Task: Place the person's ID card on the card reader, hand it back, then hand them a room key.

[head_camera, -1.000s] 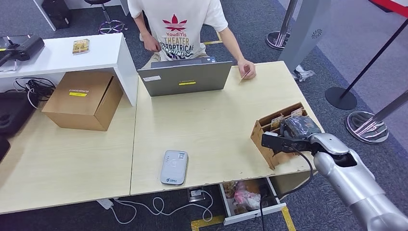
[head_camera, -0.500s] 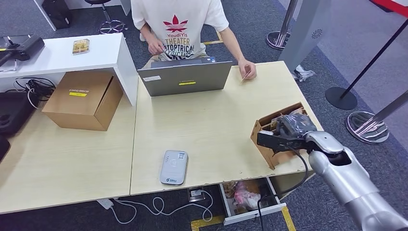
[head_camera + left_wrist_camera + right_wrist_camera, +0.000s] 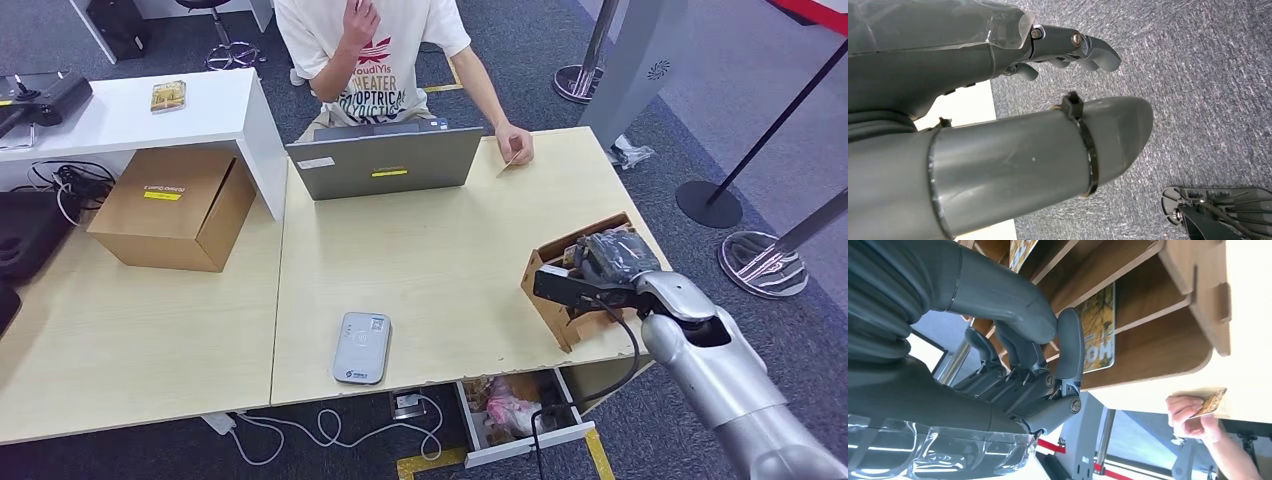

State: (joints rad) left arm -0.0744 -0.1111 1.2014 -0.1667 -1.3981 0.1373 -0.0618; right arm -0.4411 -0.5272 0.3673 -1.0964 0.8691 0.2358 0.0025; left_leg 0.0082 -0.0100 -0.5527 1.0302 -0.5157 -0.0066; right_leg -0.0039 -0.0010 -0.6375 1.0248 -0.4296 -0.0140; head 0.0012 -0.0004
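A grey card reader [image 3: 361, 347] lay low and left of centre on the pale desk [image 3: 430, 260], with an open laptop [image 3: 384, 160] above it. At upper right, the person's hand [image 3: 514, 144] pinched the ID card [image 3: 509, 159] at the desk's far edge. At right, the robot's right hand [image 3: 600, 268] reached into a wooden card box [image 3: 548, 278], fingers [image 3: 1068, 347] curled against a room key [image 3: 1098, 327]; a firm grip could not be told. The left hand [image 3: 1068, 45] hung over carpet, fingers spread open, holding nothing.

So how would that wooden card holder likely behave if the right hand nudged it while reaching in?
The wooden card holder looks like thin slotted panels, so probably stiff but light. It sits near the table edge, so a push from the right hand could slide it off. It is open-topped and fairly tall, so it may tip, spilling the cards.
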